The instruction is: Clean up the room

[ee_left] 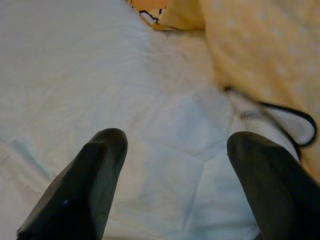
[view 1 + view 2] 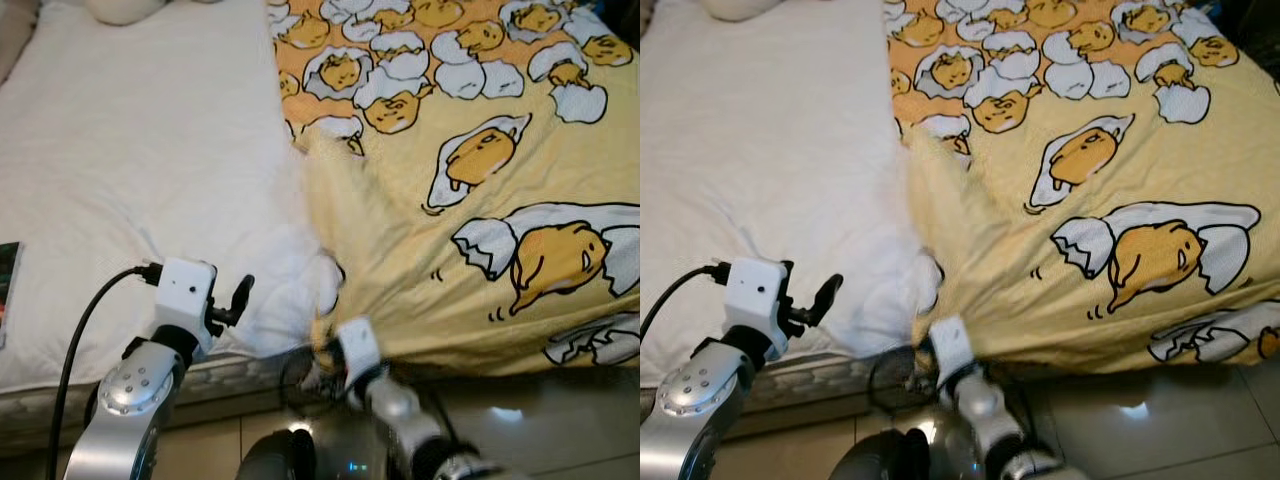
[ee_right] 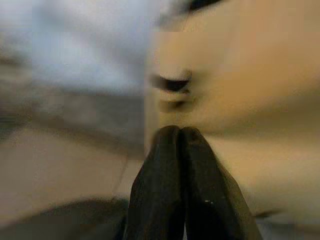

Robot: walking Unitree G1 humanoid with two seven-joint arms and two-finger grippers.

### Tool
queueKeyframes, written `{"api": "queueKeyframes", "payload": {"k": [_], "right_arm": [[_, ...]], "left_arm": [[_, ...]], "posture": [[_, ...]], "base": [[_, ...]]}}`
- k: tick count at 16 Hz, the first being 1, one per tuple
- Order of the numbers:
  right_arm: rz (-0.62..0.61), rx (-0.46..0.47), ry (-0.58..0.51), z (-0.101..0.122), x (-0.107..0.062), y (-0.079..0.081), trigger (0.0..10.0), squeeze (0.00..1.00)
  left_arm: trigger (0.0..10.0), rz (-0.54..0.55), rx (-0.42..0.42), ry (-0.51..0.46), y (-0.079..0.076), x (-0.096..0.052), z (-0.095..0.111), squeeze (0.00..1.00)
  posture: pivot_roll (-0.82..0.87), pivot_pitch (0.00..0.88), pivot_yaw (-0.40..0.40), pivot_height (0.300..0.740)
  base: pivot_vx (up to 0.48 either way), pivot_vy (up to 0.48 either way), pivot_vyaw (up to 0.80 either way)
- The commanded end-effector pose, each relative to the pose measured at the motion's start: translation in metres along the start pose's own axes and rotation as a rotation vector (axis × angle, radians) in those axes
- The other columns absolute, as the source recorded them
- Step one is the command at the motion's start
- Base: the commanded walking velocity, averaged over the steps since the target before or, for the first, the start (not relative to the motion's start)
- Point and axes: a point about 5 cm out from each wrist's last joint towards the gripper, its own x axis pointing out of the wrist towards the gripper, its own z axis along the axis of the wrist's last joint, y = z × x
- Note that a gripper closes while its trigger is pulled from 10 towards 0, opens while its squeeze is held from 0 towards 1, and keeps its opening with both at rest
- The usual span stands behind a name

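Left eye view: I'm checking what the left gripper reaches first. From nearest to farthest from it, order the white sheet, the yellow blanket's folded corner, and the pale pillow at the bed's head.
From the left gripper:
1. White sheet, right under and ahead of it.
2. Yellow blanket's folded corner, just to its right at the bed's edge.
3. Pale pillow, far off at the top of the bed.

arms: silver | wrist blocks: white | left cable [image 2: 85, 325]: black | fingers [image 1: 80, 192]: black, long

i am holding my left gripper [image 1: 175, 150] raised in front of me, fingers [image 1: 85, 185] spread wide apart. my right gripper [image 3: 180, 131] is reaching low and forward, its two fingers pressed tightly together, wrist angled downward.
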Motion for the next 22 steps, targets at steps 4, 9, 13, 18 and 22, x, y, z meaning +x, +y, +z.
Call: {"api": "queueKeyframes", "payload": {"k": [4,9,13,18,22], "right_arm": [[0.251,0.028,0.045,-0.017,-0.004,0.037,10.0,0.0],[0.192,-0.049,-0.09,-0.005,-0.009,0.015,10.0,0.0],[-0.056,-0.022,-0.526,0.096,-0.008,-0.022,10.0,0.0],[-0.276,-0.067,-0.573,0.135,-0.01,-0.065,10.0,0.0],[-0.274,-0.111,-0.258,0.104,0.006,-0.066,10.0,0.0]], "left_arm": [[10.0,0.017,0.005,0.015,0.002,-0.003,-0.002,0.0],[10.0,0.014,-0.003,0.012,0.001,0.0,-0.002,0.0],[10.0,0.007,-0.012,-0.003,-0.002,0.006,0.0,0.0],[10.0,0.0,-0.012,-0.008,-0.003,0.007,0.0,0.0],[10.0,-0.007,-0.004,-0.008,-0.004,0.007,0.001,0.0]], "posture": [[0.13,0.181,0.116,0.74],[0.11,0.174,0.113,0.74],[0.09,0.148,0.108,0.74],[0.1,0.137,0.116,0.74],[0.12,0.131,0.12,0.74]], "base": [[0.0,0.0,0.0],[0.0,0.0,0.0],[0.0,0.0,0.0],[0.0,0.0,0.0],[0.0,0.0,0.0]]}}
